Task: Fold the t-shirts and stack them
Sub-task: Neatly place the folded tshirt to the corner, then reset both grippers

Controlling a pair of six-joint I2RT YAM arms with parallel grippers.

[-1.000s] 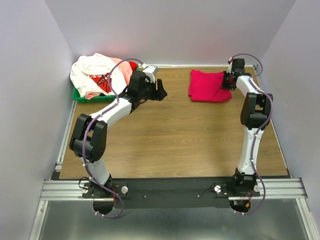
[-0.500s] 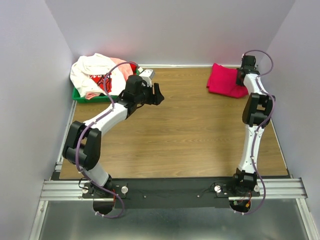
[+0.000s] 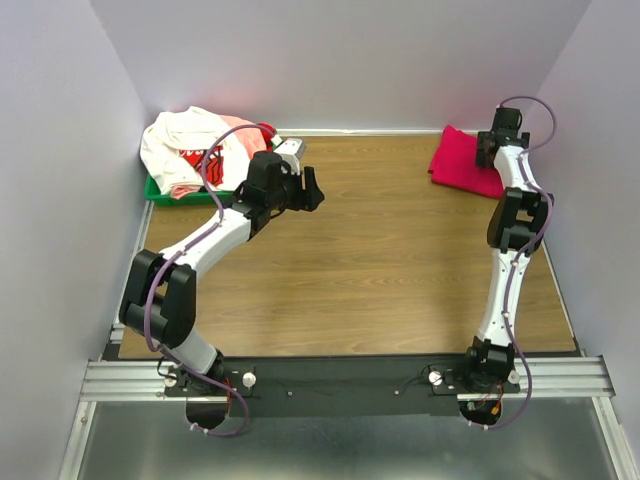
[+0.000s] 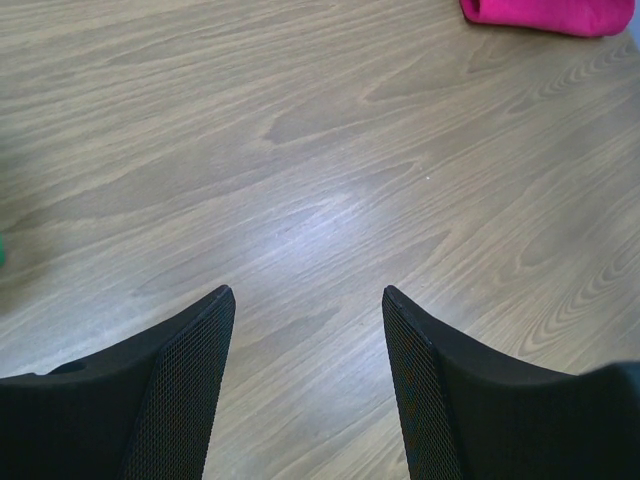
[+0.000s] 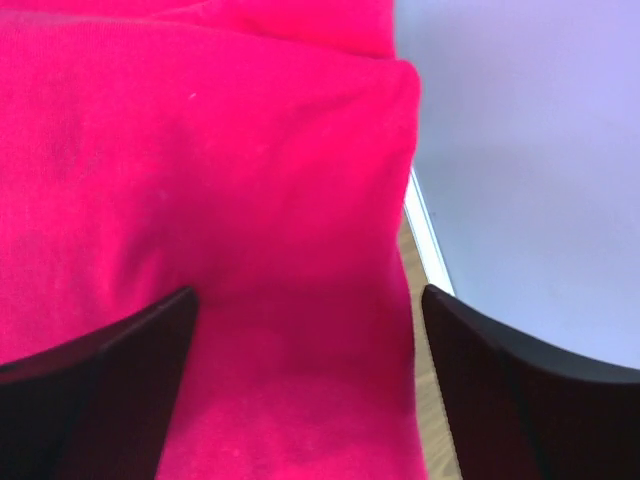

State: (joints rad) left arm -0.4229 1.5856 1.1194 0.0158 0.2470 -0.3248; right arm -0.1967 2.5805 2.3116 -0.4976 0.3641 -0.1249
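**Magenta shirt at far right corner, both grippers apart**

Folded magenta shirt (image 3: 462,160) lies on the counter (image 3: 380,260) in the far right corner, near the wall (image 5: 520,150). Right gripper (image 5: 305,295) hangs directly over it, fingers spread wide with flat cloth between them, nothing pinched. Left gripper (image 4: 308,295) is also spread, over bare wood near the middle and holding nothing. White shirt (image 3: 185,140) with red print and pink shirt (image 3: 240,135) are heaped unfolded in the green tray (image 3: 185,197), far left corner.
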